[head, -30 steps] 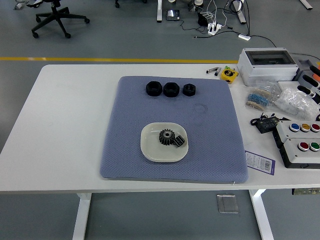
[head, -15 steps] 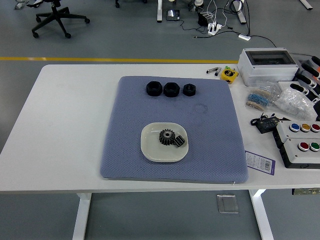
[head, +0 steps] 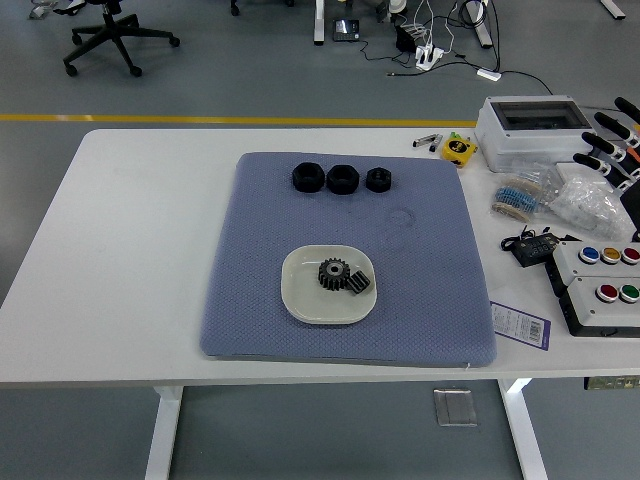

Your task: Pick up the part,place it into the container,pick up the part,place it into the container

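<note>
A blue-grey mat [head: 250, 300] covers the middle of the white table. A white dish [head: 300, 295] on its near half holds a dark gear [head: 333, 272] and a smaller black gear [head: 360, 284] touching it. At the far end of the mat, three black nut-like parts stand in a row: left [head: 308, 177], middle [head: 342, 179], right [head: 378, 180]. My right hand [head: 606, 140] pokes in at the right edge, over the grey box and the bags, far from the parts. Its black fingers are spread and hold nothing. The left arm is out of the picture.
On the right side of the table are a grey box with a clear lid [head: 527, 126], a yellow piece [head: 458, 149], bags of small parts [head: 585, 203], a black adapter [head: 532, 248], button boxes [head: 600, 276] and a purple label [head: 520, 325].
My right hand has crept up and to the left at the right edge, so more of its fingers show. The parts and the dish have stayed put.
</note>
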